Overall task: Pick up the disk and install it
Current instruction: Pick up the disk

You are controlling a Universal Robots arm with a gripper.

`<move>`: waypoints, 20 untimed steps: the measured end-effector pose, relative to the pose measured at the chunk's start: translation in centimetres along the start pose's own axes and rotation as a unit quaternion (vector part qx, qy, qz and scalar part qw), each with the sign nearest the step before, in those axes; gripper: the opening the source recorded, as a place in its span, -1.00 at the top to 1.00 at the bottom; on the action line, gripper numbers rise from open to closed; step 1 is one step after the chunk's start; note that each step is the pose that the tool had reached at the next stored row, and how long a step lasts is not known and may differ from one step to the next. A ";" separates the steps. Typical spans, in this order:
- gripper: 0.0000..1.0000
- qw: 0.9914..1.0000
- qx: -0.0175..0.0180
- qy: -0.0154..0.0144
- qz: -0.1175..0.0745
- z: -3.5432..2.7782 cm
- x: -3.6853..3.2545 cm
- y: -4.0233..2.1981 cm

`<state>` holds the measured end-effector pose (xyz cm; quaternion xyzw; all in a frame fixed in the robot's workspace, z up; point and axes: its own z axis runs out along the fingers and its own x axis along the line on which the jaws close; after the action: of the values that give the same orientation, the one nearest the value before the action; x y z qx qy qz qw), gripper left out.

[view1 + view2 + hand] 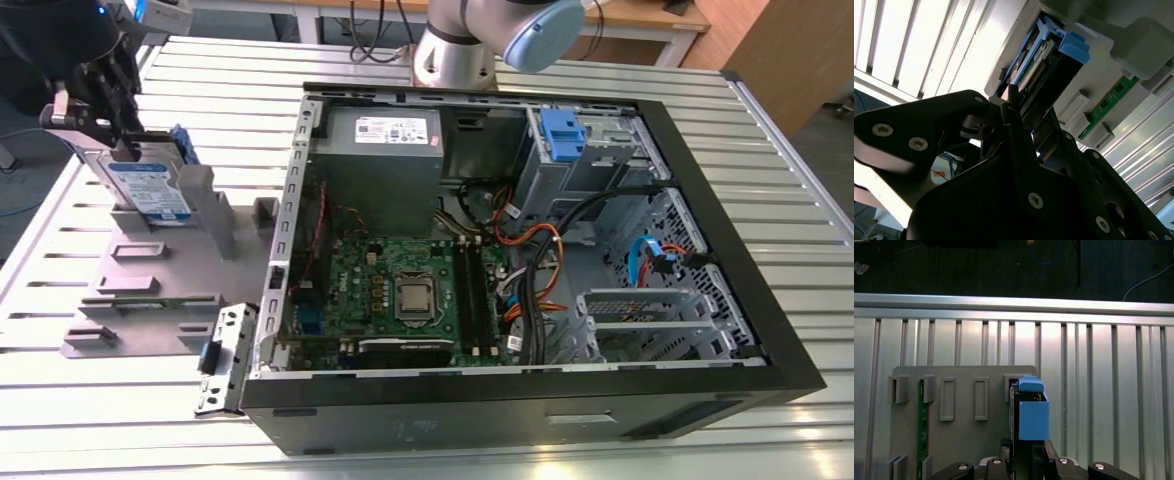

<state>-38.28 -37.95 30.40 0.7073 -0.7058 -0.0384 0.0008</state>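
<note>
So my gripper was clamped on the top edge of the disk, which stood upright in the grey stand, just beside the open computer case.

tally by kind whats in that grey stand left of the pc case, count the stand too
disk: 1
green circuit board: 1
grey stand: 1
total: 3
</note>
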 end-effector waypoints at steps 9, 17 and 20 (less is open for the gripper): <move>0.30 1.000 0.000 0.000 0.001 0.00 0.00 0.00; 0.30 1.000 0.000 0.000 0.001 -0.65 -0.04 0.04; 0.30 1.000 0.000 0.000 0.001 -0.87 -0.05 0.05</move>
<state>-38.27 -37.95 31.28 0.7068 -0.7064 -0.0384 0.0007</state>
